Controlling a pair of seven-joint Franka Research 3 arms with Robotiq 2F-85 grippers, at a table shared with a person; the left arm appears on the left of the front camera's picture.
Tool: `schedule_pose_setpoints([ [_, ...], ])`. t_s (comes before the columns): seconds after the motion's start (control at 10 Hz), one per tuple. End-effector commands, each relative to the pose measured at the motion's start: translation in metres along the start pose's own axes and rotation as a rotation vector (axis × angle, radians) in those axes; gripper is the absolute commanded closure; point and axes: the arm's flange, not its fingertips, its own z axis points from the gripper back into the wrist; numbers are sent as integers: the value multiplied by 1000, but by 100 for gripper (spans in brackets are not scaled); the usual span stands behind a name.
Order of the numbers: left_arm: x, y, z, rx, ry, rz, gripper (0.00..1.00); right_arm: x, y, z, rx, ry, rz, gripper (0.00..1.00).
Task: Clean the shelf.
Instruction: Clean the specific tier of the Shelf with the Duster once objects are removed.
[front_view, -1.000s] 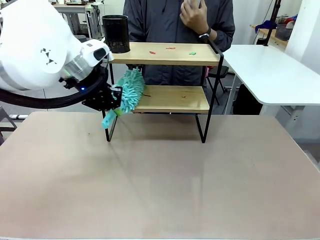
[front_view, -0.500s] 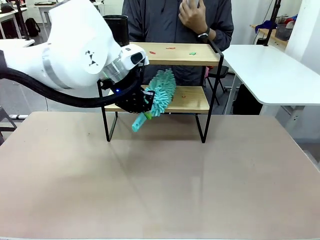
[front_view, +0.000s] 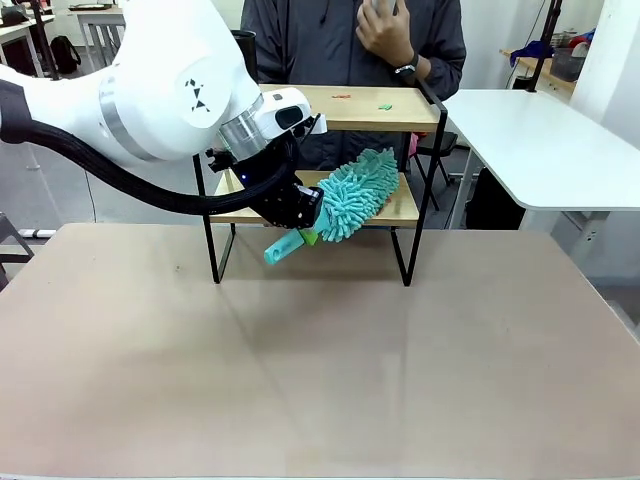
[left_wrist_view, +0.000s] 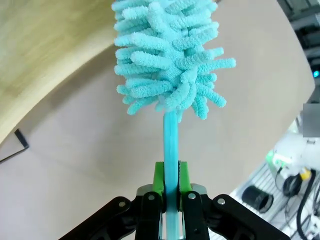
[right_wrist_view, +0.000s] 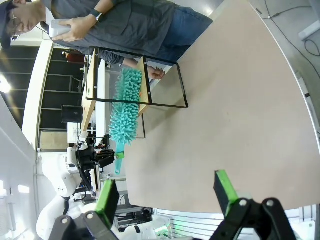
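My left pincer (front_view: 306, 230) is clamped tight on the thin handle of a turquoise duster (front_view: 358, 195), with a green pad pressed to either side of the stem. The fluffy head lies over the right half of the lower board of the shelf (front_view: 400, 118). The handle's end sticks out in front, tilted down toward the table (front_view: 400, 350). The shelf stands near the table's far edge, with small red and green scraps (front_view: 341, 97) on its top board. A person stands behind it, one hand (front_view: 385, 30) raised. My right pincer (right_wrist_view: 167, 192) hangs spread wide, holding nothing, well apart from the shelf.
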Motion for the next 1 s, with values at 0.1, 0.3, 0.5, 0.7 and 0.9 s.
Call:
schedule_pose_setpoints([
  [0.1, -23, 19, 38, -47, 118, -221, 88, 2, 2, 0, 19, -7, 24, 0],
  [0.3, -72, 23, 77, -98, 156, -310, 88, 2, 2, 0, 19, -7, 24, 0],
  [0.5, -127, 24, 105, -245, 187, -390, 88, 2, 2, 0, 19, -7, 24, 0],
  [0.7, -163, 33, 141, -338, 114, -405, 88, 2, 2, 0, 19, -7, 24, 0],
  [0.9, -217, 52, 189, -384, 150, -422, 88, 2, 2, 0, 19, -7, 24, 0],
])
